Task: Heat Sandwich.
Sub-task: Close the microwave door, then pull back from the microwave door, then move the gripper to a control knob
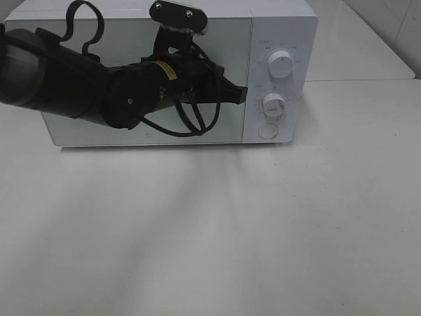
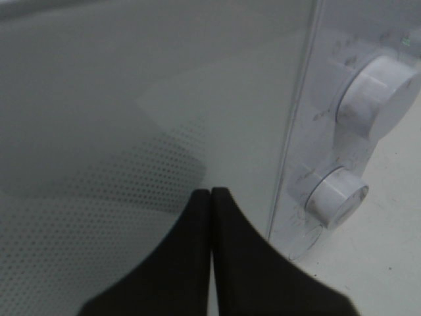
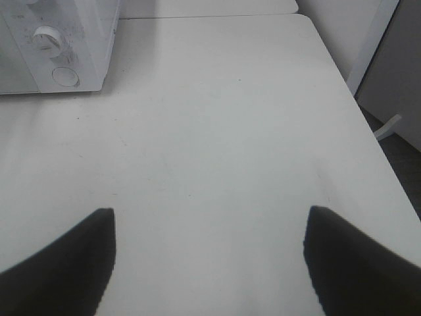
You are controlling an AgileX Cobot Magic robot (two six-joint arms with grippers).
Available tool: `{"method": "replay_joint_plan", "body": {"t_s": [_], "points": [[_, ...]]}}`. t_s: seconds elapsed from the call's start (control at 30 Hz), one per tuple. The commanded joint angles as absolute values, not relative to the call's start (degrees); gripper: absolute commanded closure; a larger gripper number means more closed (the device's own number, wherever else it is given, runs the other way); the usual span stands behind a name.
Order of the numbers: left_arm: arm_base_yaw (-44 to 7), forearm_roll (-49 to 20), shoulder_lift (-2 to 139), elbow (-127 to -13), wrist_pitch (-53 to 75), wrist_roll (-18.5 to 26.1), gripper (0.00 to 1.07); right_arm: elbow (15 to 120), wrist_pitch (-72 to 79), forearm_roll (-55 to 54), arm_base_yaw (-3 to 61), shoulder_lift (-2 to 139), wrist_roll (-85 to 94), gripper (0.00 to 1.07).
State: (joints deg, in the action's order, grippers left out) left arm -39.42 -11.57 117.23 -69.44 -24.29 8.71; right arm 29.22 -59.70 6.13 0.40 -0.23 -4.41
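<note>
The sandwich is out of view in every frame. A white microwave (image 1: 279,26) stands at the back of the table with its glass door (image 1: 99,135) closed. My left gripper (image 1: 241,96) is shut, with nothing between its fingers, and its tips are at the door's right edge beside the lower knob (image 1: 274,104). In the left wrist view the shut gripper (image 2: 210,192) points at the dotted door glass (image 2: 99,197), with the two knobs (image 2: 378,92) (image 2: 337,196) just beyond. My right gripper (image 3: 209,214) is open over bare table, and it does not show in the high view.
The white table (image 1: 217,230) spreads in front of the microwave. A round button (image 1: 268,130) sits under the lower knob. In the right wrist view the table's edge (image 3: 355,105) drops to a dark floor, and the microwave corner (image 3: 92,66) shows too.
</note>
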Motion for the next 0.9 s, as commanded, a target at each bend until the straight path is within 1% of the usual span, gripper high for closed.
{"method": "replay_joint_plan", "body": {"t_s": [0.03,0.9], "points": [[-37.3,-15.07,118.09,-72.88,-28.71,8.54,1.06,28.93,-59.42,6.07,0.0,-1.72,-3.55,0.31],[-37.36,-14.84,117.97,-73.11,-28.71,8.54,1.06,28.93,-59.42,6.07,0.0,-1.72,-3.55,0.31]]}}
